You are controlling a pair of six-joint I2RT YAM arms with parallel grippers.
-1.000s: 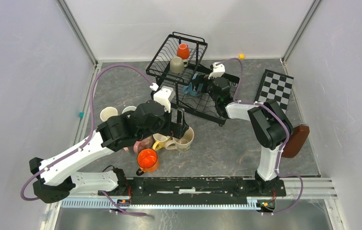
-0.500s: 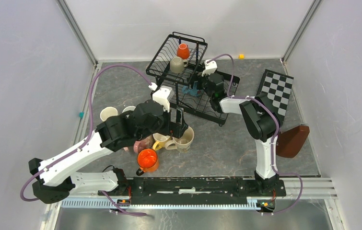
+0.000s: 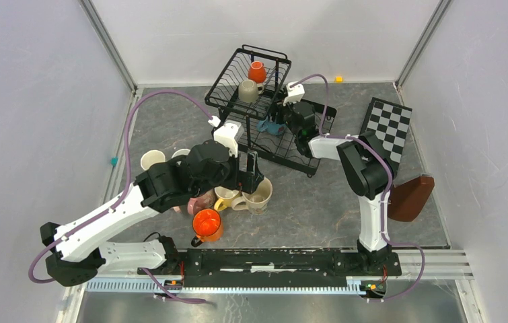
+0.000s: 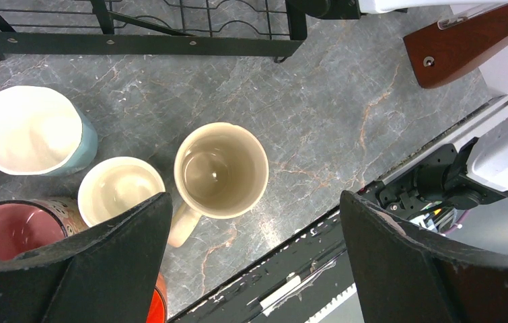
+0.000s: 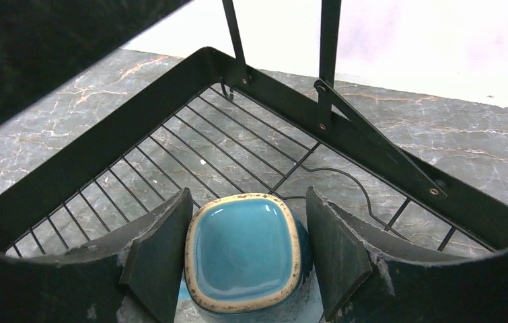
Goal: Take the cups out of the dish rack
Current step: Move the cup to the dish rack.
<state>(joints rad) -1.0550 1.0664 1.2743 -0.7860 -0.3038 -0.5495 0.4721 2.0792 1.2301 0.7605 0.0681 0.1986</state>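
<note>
Grey marbled table (image 3: 318,202), enclosed by plain white walls with metal posts at the back corners.

At the far left a cream cup (image 3: 151,159) stands alone, with a white cup (image 3: 181,154) just beside it, partly under the left arm. Next comes a tight cluster of four: a pink cup (image 3: 200,200), a yellow cup (image 3: 226,198), an orange cup (image 3: 207,224) nearest the arm bases and a beige cup (image 4: 221,168). All are upright and empty. That makes six cups counted on the table from overhead. The left wrist view also shows a light-blue cup (image 4: 29,131) beside them.

The left gripper (image 4: 254,202) hangs above the beige cup, its fingers spread wide and holding nothing.

Behind stands the one dish rack (image 3: 278,145), with three cups in it. Its upper basket (image 3: 227,79) holds two, a tan cup (image 3: 247,91) and a small orange cup (image 3: 257,70). The lower tray (image 5: 170,168) holds a blue cup (image 5: 241,252).

The right gripper (image 5: 247,195) is down in that tray, one finger at either side of the blue cup. The fingers press on it.

To the right, a checkered board (image 3: 385,128) lies flat, and a brown board (image 3: 409,197) lies near the table's edge.
</note>
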